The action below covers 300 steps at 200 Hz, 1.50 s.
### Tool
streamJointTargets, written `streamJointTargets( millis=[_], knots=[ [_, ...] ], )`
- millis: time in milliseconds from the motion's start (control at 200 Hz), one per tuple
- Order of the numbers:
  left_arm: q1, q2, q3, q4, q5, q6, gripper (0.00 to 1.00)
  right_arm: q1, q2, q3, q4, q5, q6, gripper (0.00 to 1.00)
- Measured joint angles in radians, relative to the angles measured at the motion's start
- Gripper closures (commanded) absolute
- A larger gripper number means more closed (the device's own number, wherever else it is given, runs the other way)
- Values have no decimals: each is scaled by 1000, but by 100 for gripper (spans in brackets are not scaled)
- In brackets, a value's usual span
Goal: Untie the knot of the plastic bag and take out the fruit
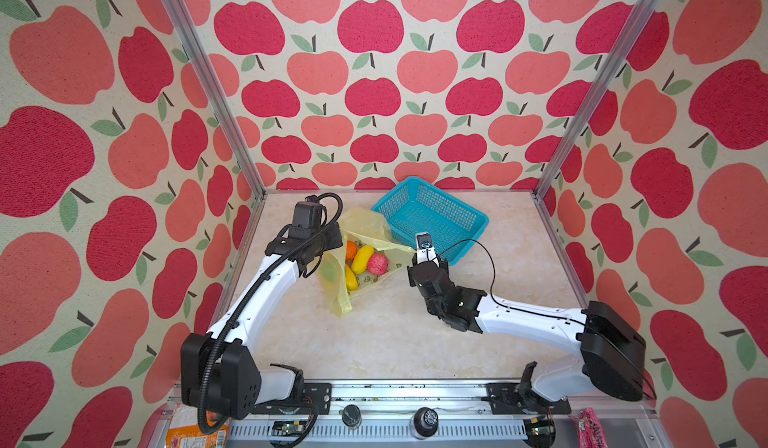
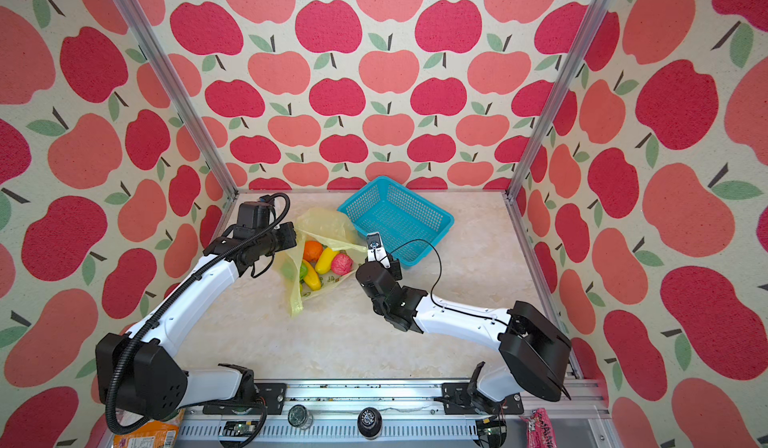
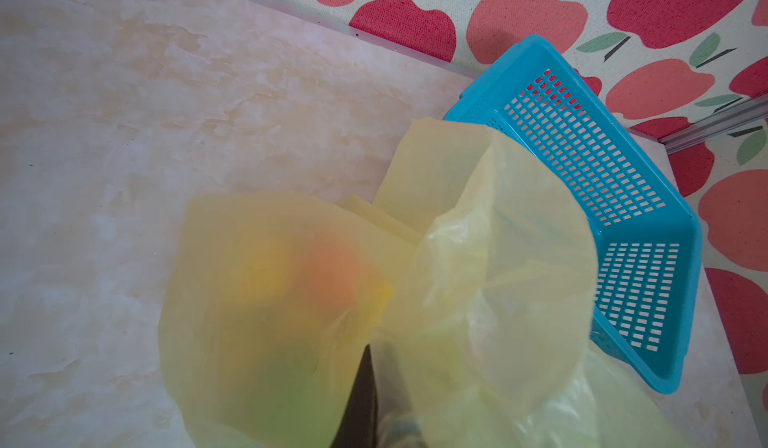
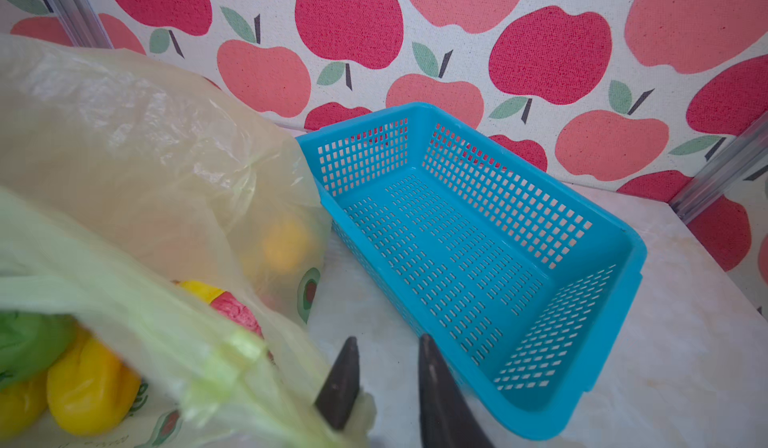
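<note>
The bag (image 1: 367,222) lies on the counter (image 1: 374,333) left of centre, just beside the basket (image 1: 473,234) that sits at the back. In both top views its mouth gapes open towards the right arm, and the fruit (image 2: 326,260) sits inside it on the counter: an orange piece (image 1: 351,249), a long yellow piece (image 1: 362,259), a pink-red piece (image 1: 377,264) and a second yellow piece (image 1: 351,277). A green piece (image 2: 303,271) shows partly through the plastic at the left side.

The left tool (image 3: 376,379) is closed on the bag's left edge and holds that side of the plastic lifted; the film drapes over its fingers in the left wrist view.

The right tool (image 4: 388,342) stands between bag and basket with its 2 fingers apart and nothing between them. A folded strip of the bag's rim (image 4: 232,363) lies against 1 finger (image 4: 338,383).
</note>
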Motion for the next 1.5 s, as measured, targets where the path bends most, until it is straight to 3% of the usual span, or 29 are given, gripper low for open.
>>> streamJointTargets(
  millis=[95, 195, 270, 500, 600, 700, 770, 860, 996, 1046, 1071, 1186, 1256, 1291, 1501],
  knots=[
    [3, -34, 0, 13, 13, 1, 100, 31, -33, -25, 40, 6, -54, 18],
    [3, -80, -9, 30, 28, 5, 100, 69, -55, -26, 74, -17, -113, 5],
    [3, -110, -19, 41, 42, 12, 100, 80, -64, -14, 69, -58, -144, 1],
    [-5, -139, -40, 68, 63, 28, 100, 79, -44, 107, -9, -118, -198, 1],
    [-11, -139, -41, 68, 65, 31, 100, 75, -19, 146, -41, -121, -207, 20],
    [-13, -139, -43, 69, 65, 34, 100, 68, -5, 153, -75, -117, -219, 63],
    [-13, -139, -43, 68, 64, 35, 100, 63, -6, 153, -97, -103, -219, 84],
    [-14, -137, -43, 66, 63, 36, 100, 56, -21, 151, -122, -61, -196, 95],
    [-35, -131, -42, 60, 93, 46, 100, 51, -72, 136, -156, 3, -151, 97],
    [-41, -129, -43, 60, 108, 51, 100, 51, -93, 127, -171, 16, -137, 92],
    [-44, -128, -43, 60, 115, 53, 100, 51, -103, 123, -176, 18, -130, 84],
    [-40, -128, -42, 60, 119, 55, 100, 47, -159, 79, -186, 9, -118, 26],
    [-35, -126, -41, 59, 111, 54, 100, 47, -204, 34, -174, -32, -139, 5],
    [-34, -123, -40, 59, 105, 54, 100, 47, -227, 15, -169, -63, -154, 1],
    [-34, -121, -38, 55, 102, 54, 100, 47, -276, 4, -178, -299, -253, 1]
  ],
)
